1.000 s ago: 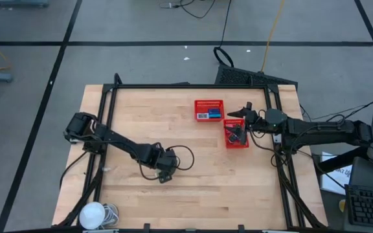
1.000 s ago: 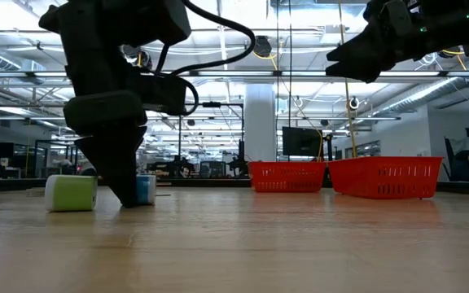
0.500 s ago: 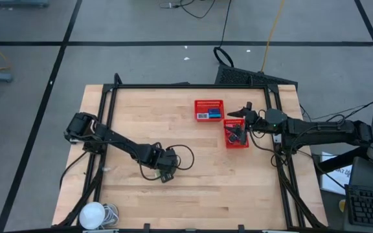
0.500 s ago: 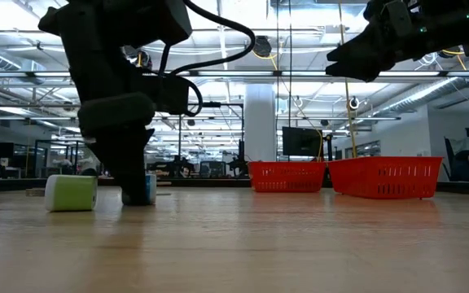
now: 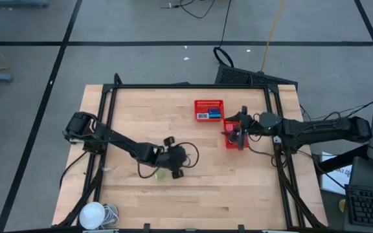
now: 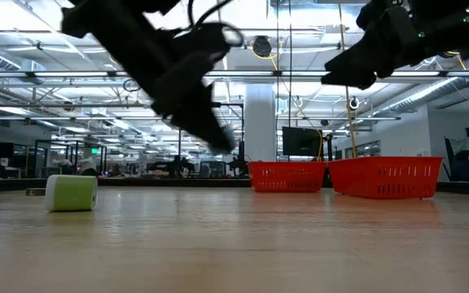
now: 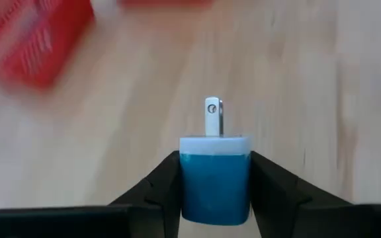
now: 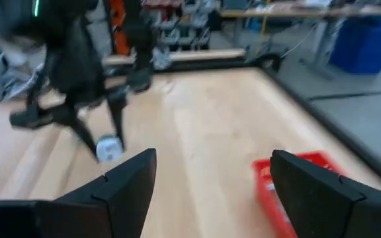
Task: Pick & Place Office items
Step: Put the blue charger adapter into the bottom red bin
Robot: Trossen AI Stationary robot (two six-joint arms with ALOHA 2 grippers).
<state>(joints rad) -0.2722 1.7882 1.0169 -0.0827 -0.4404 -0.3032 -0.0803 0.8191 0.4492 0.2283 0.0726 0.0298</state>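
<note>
A small blue charger plug [image 7: 215, 188] with a white face and metal prongs [image 7: 213, 116] sits between the fingers of my left gripper [image 7: 215, 165], which is shut on it above the table's middle [image 5: 175, 165]. A green-and-white charger plug lies on its side on the wood, just near-left of that gripper [image 5: 160, 173]. My right gripper [image 8: 210, 192] stands open in the air over the right red basket [image 5: 235, 137], with nothing between its fingers. In the low view the blue plug is hidden in the blur of the left arm. My left gripper pinches the plug's blue body by its two opposite sides [image 7: 185, 182] between its two fingers. The fingers slant downward, and the prongs point on ahead of the fingertips. The plug is lifted clear of the table.
Two red mesh baskets stand at the far right, one [image 5: 209, 109] with small items inside and one [image 6: 385, 177] under my right gripper. A black frame rail [image 5: 109, 103] edges the table. A white round object [image 5: 92, 213] sits at the near left corner.
My left gripper has shut on the blue plug, which stood on the table beside the green plug. It has then risen with the plug, tipping from pointing down to a slant, and gone toward the table's right. The blue plug is lifted clear; the green one stays put.
</note>
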